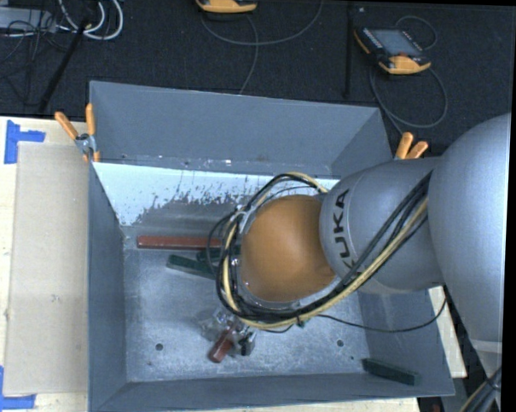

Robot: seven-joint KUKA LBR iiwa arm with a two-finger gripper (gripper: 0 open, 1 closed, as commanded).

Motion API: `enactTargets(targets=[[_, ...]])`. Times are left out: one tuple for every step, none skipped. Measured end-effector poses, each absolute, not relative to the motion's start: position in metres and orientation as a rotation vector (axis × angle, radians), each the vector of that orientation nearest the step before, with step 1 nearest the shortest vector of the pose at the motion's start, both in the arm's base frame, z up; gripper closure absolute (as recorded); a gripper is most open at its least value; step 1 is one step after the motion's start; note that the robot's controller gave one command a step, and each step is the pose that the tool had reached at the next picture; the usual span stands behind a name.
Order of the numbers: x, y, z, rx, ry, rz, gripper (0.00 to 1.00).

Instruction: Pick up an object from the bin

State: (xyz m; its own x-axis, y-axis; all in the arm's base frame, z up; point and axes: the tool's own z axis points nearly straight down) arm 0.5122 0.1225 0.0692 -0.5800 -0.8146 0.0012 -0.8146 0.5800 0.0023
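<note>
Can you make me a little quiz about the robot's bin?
1. True or false: the red-brown bar lies along the back of the bin.
2. What lies right by the gripper? A) a small brown piece B) a yellow ball C) a blue cup
3. Fill in: the dark strip lies in the front ____ corner, as the picture shows it.
Key: 1 true; 2 A; 3 right.
</note>
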Motion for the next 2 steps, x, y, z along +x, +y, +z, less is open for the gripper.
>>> enactTargets(targets=[[0.535,0.135,0.159,1.479,-2.782,0.002,1.0],[0.541,0.126,0.242,1.442,-2.801,0.003,1.0]])
